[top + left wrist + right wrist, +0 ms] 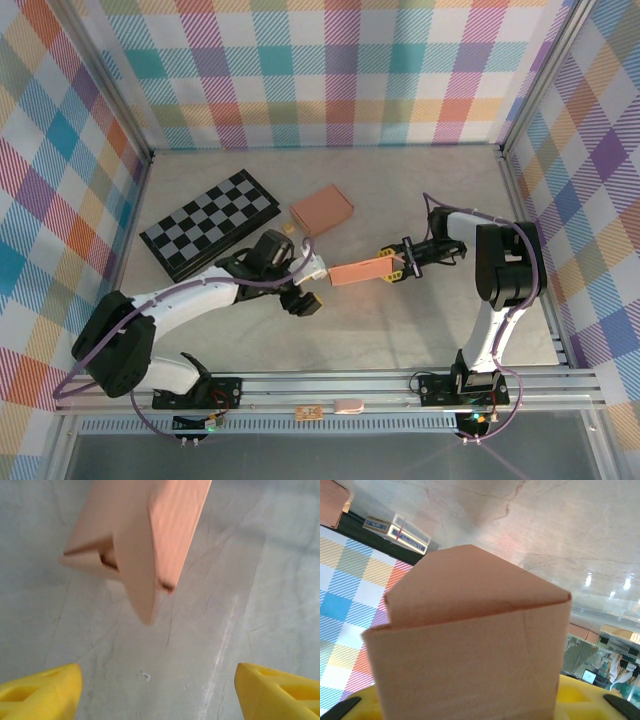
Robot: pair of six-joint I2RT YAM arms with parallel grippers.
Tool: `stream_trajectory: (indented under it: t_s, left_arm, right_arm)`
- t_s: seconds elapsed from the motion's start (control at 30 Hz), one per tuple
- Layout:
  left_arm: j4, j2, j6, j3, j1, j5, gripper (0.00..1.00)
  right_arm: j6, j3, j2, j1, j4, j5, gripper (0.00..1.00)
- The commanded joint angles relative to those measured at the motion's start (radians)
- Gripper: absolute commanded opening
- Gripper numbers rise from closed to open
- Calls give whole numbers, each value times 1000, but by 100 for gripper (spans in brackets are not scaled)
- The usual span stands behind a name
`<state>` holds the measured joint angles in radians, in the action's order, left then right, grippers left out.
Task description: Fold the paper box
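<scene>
In the middle of the table (400,335), the paper box (358,271) looks lifted off the surface, pinched at one end by the right gripper (393,268), jaws closed on the card. The left gripper (313,270) sits just off the free end, jaws wide, holding nothing (its yellow fingertips (42,690) flank bare tabletop). The danger, I'd say: a push on that loose end flap could twist the box out of the one-sided grip, or crease it.
</scene>
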<state>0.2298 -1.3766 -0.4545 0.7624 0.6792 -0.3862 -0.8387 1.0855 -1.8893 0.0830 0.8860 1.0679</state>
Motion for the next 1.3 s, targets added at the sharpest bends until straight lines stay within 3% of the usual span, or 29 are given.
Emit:
stream_trajectory:
  t_s: [0.0,0.3,0.83,1.03,1.27]
  left_arm:
    - [-174,-34,-5,-11,-3,43,81]
    - [-357,-175,90,36,2,-52,83]
    - [-304,-279,76,181,75,-78,78]
    - [-235,-340,56,263,98,-97,72]
    - [-174,-367,28,298,117,-41,66]
  right_arm:
    - [39,10,-16,-9,72,18,38]
    - [40,-9,-22,-9,79,6,38]
    - [18,3,-60,-10,47,12,38]
    - [18,14,-73,-9,51,11,38]
    - [9,22,-79,-9,39,15,48]
